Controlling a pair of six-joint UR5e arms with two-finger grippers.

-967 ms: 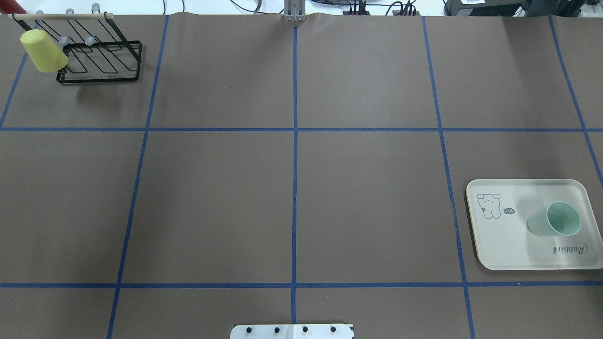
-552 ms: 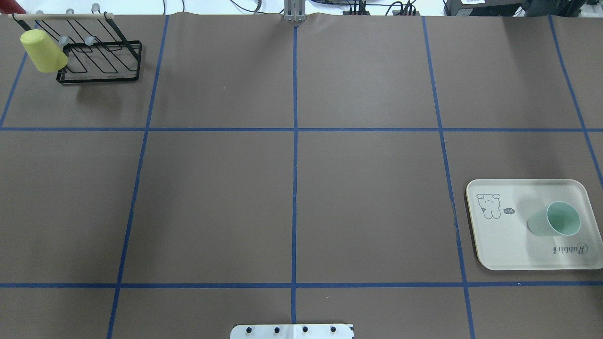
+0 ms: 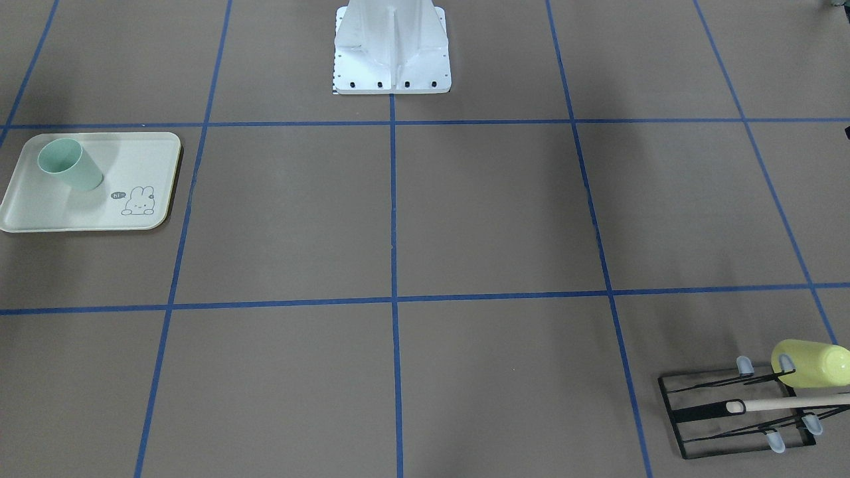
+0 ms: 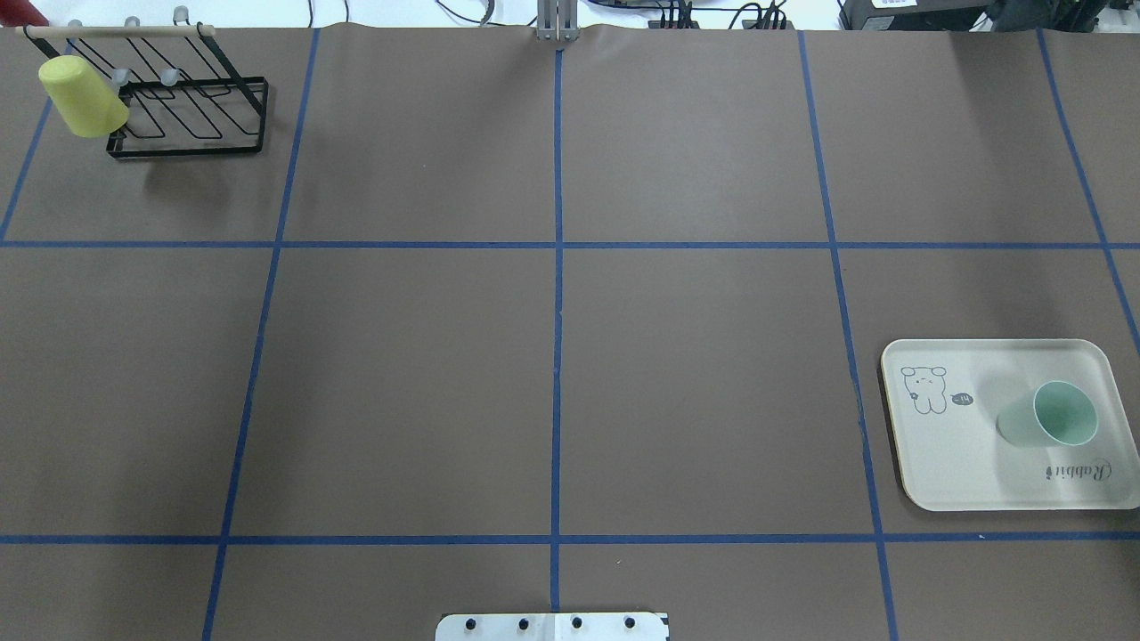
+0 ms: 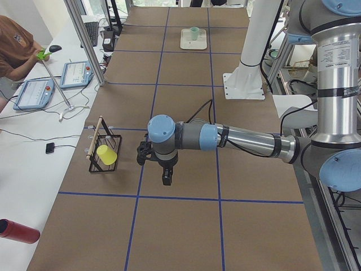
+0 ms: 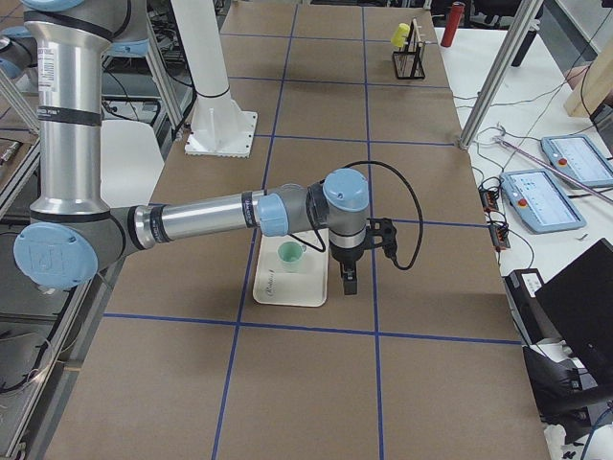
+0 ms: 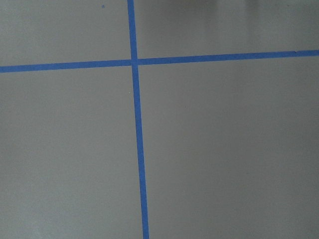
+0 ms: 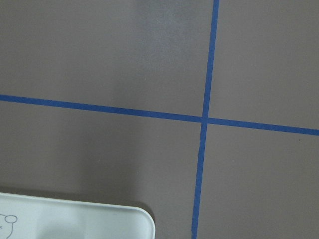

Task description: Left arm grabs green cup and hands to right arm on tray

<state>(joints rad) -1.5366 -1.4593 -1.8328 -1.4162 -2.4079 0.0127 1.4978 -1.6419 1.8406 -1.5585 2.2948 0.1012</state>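
Overhead exterior, nearest edge: a white base plate with four dark bolts sits at the middle of the robot's side of the brown table, which blue tape lines divide into squares.
Tray: the cream tray lies flat on the robot's right, just beyond the nearest crosswise tape line, with its rabbit drawing toward the table's middle.
Green cup: the green cup stands upright, mouth up, on the tray's outer half, between the rabbit drawing and the "Rabbit" script.
Right arm: in the exterior right view the right arm stretches level over the table. The right gripper points straight down, hanging above the table near the tray and apart from the cup. Its wrist camera sees one tray corner and a tape crossing.
Right claw: seen only from the side, so I cannot tell whether the fingers are apart or together.
Left arm: in the exterior left view the left arm also reaches out level. The left gripper points down above bare table, near the rack and well apart from the tray. Its wrist camera sees only brown surface and crossed tape.
Left claw: cannot tell either, for the same reason.
Wire rack: the black wire rack stands at the far corner on the robot's left, with a wooden bar along its top.
Yellow cup: the yellow cup sits tilted at the rack's outer end.
Beyond the table: a person in a brown shirt leans at the white bench.
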